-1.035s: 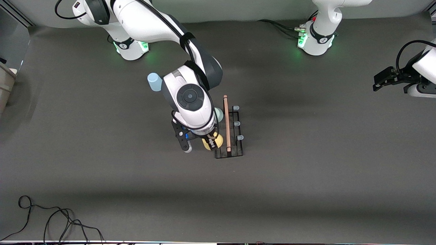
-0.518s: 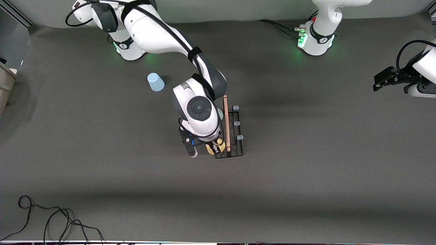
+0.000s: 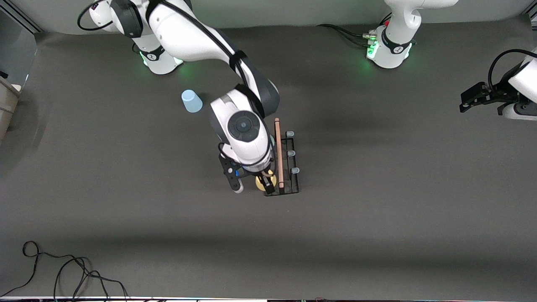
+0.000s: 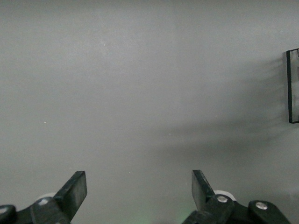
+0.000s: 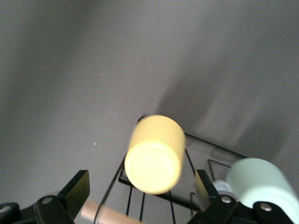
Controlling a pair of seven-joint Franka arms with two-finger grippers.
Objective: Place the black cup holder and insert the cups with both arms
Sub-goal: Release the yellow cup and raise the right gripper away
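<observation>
The black cup holder (image 3: 288, 165) stands mid-table with its wooden handle (image 3: 277, 153) on top. The yellow cup (image 3: 261, 183) sits tilted on a peg at the holder's end nearer the front camera. It also shows in the right wrist view (image 5: 154, 154). My right gripper (image 3: 268, 185) is open, with its fingers either side of the yellow cup and apart from it (image 5: 140, 186). The mint green cup (image 5: 261, 182) sits on the holder beside it, hidden under the arm in the front view. The blue cup (image 3: 191, 101) stands upside down on the table. My left gripper (image 3: 465, 102) waits open (image 4: 139, 191).
Three bare pale-tipped pegs (image 3: 292, 153) line the holder's side toward the left arm's end. A black cable (image 3: 63, 272) lies near the front edge at the right arm's end. A black frame (image 4: 293, 86) shows at the edge of the left wrist view.
My right gripper moved with the yellow cup toward the holder's nearer end, uncovering the blue cup's edge. Its fingers now stand apart from the cup. The left arm has not moved.
</observation>
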